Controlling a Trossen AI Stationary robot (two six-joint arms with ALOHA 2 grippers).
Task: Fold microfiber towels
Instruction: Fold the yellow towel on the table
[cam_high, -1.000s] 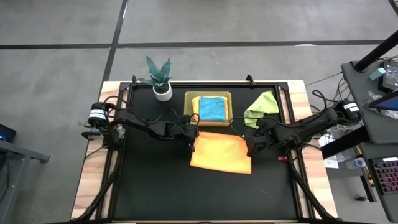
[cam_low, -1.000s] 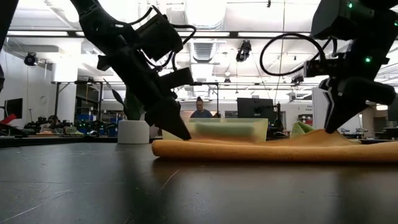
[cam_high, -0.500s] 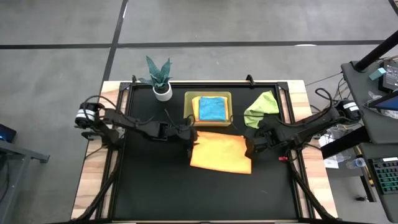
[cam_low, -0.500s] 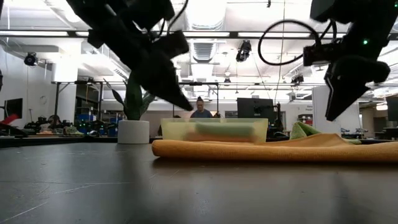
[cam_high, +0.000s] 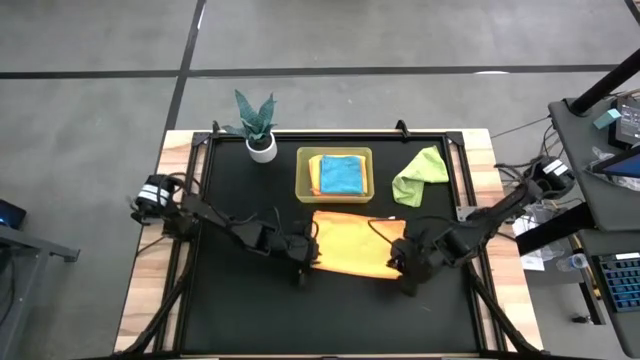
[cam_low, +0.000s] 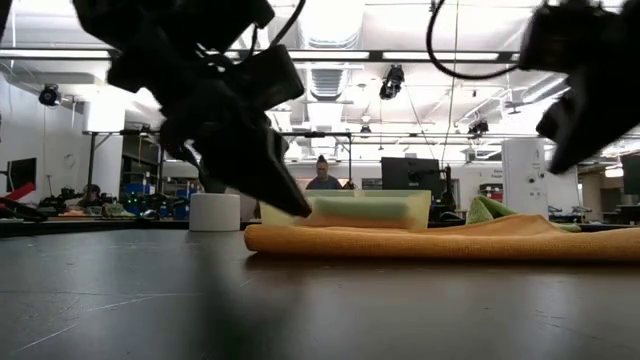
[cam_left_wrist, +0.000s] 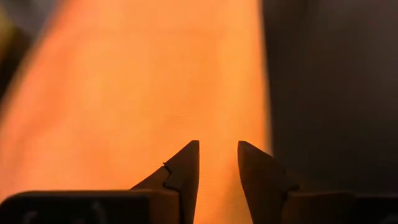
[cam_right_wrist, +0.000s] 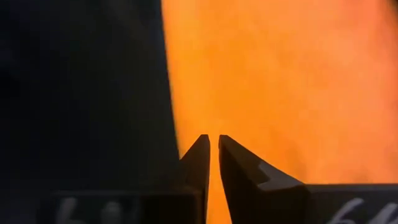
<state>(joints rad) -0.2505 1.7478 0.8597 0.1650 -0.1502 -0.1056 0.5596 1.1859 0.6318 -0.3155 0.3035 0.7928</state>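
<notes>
Left gripper (cam_high: 303, 262), fingers slightly parted, and right gripper (cam_high: 404, 268), nearly pressed together: both shifted to the orange towel (cam_high: 352, 243) near edge between them, apparently for another fold.

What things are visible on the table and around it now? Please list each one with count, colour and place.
orange towel: one, orange-yellow, flat at mat centre, between both grippers
blue towel: one, teal blue, folded in the bin, over an orange-yellow layer
green towel: one, lime green, crumpled right of the bin
bin: one, translucent yellow-green, behind the orange towel
potted plant: one, green in white pot, back left of mat
left gripper: one, dark, at the orange towel's left edge, jaws slightly apart
right gripper: one, dark, at its right edge, jaws nearly shut
</notes>
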